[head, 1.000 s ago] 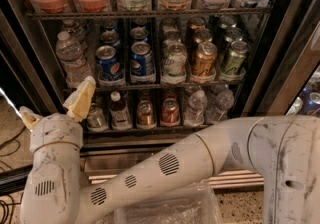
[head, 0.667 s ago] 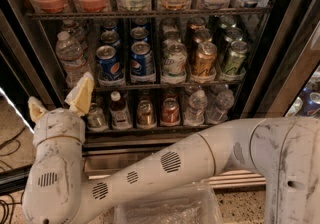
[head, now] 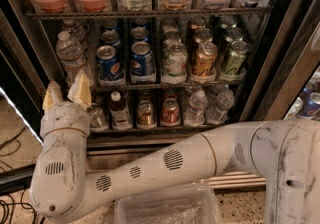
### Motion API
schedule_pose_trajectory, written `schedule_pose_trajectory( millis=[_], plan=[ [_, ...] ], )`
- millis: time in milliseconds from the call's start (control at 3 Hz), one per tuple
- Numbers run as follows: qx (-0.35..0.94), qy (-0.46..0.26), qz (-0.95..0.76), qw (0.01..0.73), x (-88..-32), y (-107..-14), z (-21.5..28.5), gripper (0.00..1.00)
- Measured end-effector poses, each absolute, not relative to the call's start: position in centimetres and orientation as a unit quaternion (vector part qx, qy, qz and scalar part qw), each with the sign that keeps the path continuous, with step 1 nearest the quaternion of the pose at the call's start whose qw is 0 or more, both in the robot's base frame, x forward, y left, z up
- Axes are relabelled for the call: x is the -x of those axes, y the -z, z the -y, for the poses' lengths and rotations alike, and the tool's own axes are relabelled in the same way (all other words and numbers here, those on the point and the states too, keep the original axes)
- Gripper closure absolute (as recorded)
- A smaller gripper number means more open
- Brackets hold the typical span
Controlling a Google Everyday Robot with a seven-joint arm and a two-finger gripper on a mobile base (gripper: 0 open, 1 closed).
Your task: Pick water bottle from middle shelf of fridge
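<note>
Water bottle (head: 70, 57) standing just above and beyond the gripper (head: 66, 94), whose fingers are spread.

In the fridge (head: 272, 58), at the left end of the middle shelf (head: 165, 86), the bottle is seen upright, its long axis vertical, beside the blue cans (head: 109, 63). The fingers (head: 81, 89) are held apart with nothing between them. The bottle is judged to lie up and forward of them, roughly over the gap.

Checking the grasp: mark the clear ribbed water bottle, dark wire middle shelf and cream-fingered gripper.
Clear ribbed water bottle (head: 70, 57): camera view, mid-body.
Dark wire middle shelf (head: 165, 86): camera view, front rail.
Cream-fingered gripper (head: 65, 94): camera view, between open fingertips, below the bottle.
</note>
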State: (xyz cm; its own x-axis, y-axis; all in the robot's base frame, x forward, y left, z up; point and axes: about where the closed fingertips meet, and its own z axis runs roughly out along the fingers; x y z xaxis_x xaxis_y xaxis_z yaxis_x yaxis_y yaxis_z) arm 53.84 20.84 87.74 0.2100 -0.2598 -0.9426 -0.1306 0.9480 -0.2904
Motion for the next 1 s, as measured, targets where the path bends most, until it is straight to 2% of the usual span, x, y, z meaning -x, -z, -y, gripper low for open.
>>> schedule_pose_trajectory(
  millis=[667, 1000],
  plan=[
    [0.109, 0.027, -0.623, 0.774, -56.0, -87.7, -20.0, 0.29],
    [0.103, 0.015, -0.622, 0.776, -57.2, -87.8, -20.6, 0.29]
  ],
)
